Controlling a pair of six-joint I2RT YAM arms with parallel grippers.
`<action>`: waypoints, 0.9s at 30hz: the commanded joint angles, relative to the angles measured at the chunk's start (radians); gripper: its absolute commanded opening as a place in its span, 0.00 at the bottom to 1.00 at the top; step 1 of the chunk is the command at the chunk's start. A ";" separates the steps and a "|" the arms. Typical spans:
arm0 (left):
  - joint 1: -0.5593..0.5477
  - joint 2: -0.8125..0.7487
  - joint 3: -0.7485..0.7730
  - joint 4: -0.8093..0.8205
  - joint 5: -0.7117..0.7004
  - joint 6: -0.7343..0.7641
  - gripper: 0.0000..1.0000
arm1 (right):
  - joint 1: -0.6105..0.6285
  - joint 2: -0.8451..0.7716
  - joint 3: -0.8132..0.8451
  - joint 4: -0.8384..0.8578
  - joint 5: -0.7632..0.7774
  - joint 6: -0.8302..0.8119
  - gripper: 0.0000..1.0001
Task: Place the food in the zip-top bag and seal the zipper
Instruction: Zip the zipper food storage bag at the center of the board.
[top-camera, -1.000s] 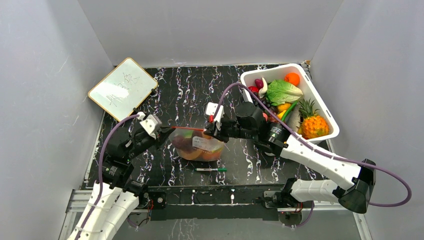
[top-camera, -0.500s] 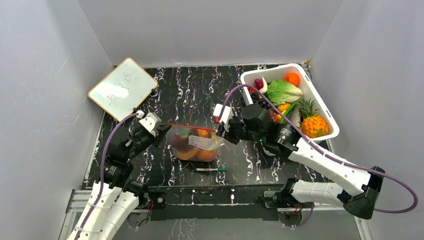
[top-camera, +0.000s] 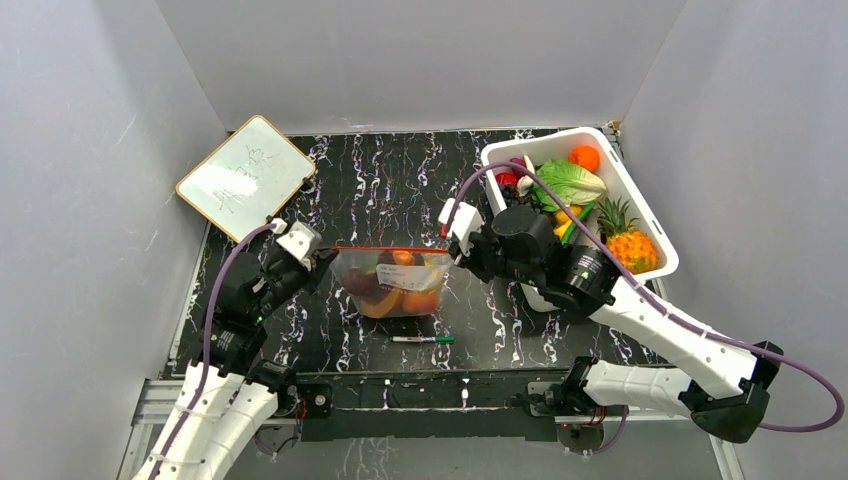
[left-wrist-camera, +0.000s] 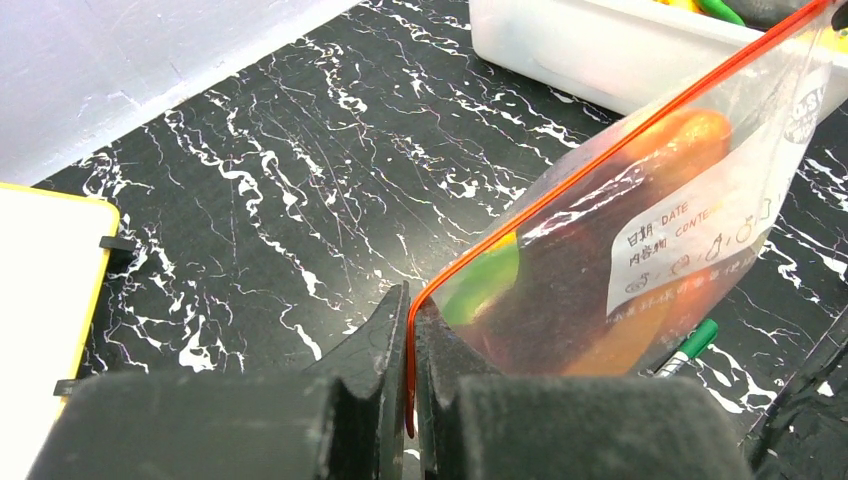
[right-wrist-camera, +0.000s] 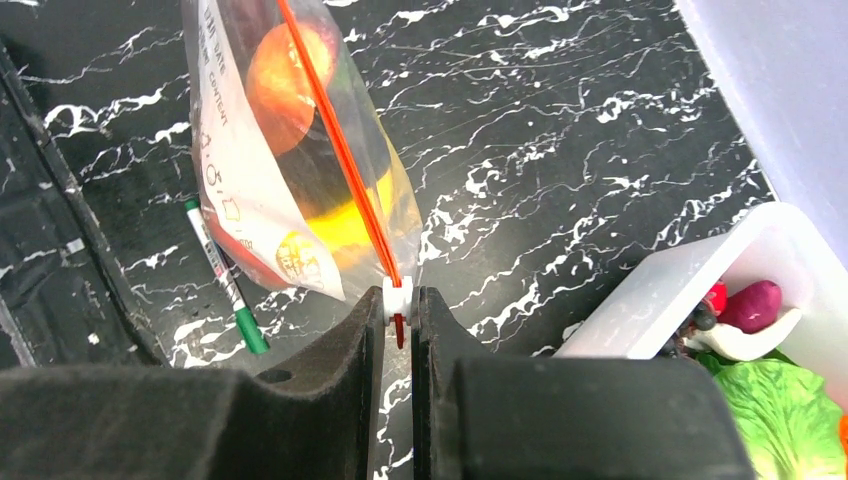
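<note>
The clear plastic zip-top bag, filled with plastic toy food, is stretched over the black marbled table. Its orange-red zipper strip is clamped at opposite ends by the left gripper and the right gripper.

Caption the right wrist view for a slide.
Right gripper clamps the white slider on the orange-red zipper of a zip-top bag holding toy food.

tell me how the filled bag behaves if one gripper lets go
Probably floppy: the zip-top bag is thin crinkly film, held taut only between the left gripper and right gripper, both pinching the zipper. Released at one end, it would likely sag and swing, since the food weighs down its bottom.
</note>
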 joint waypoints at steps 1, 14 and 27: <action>0.016 -0.004 0.040 -0.007 -0.142 -0.003 0.00 | -0.014 -0.029 0.056 -0.061 0.170 0.019 0.00; 0.016 0.007 0.178 -0.185 -0.205 -0.037 0.00 | -0.014 -0.123 0.029 0.058 -0.103 0.109 0.00; 0.015 0.258 0.203 -0.185 -0.231 -0.080 0.06 | -0.068 0.166 -0.092 0.343 0.049 0.113 0.00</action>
